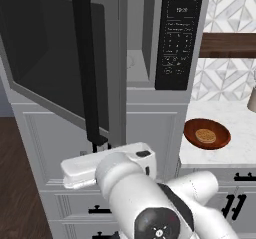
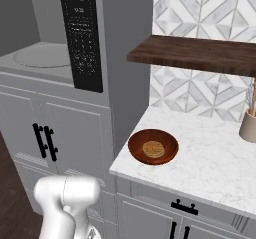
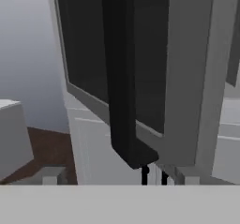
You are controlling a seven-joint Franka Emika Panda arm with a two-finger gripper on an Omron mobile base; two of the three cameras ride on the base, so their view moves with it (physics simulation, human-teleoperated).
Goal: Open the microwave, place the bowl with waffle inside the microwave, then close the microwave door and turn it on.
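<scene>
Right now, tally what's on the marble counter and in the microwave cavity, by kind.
Bowl: 1, on the counter.
Waffle: 1, in the bowl.
Beige holder: 1, at the counter's right edge.
Turntable: 1, bare, in the microwave cavity.
Total: 4

The microwave door (image 1: 65,58) stands open (handle outward); the bowl (image 1: 207,133) holds the waffle (image 1: 205,135).

— What's sitting on the worktop (image 2: 210,158)?
— The bowl (image 2: 153,146), near its front left corner, with the waffle (image 2: 153,149) in it. A beige holder (image 2: 248,125) stands at the right edge, well apart.
</scene>
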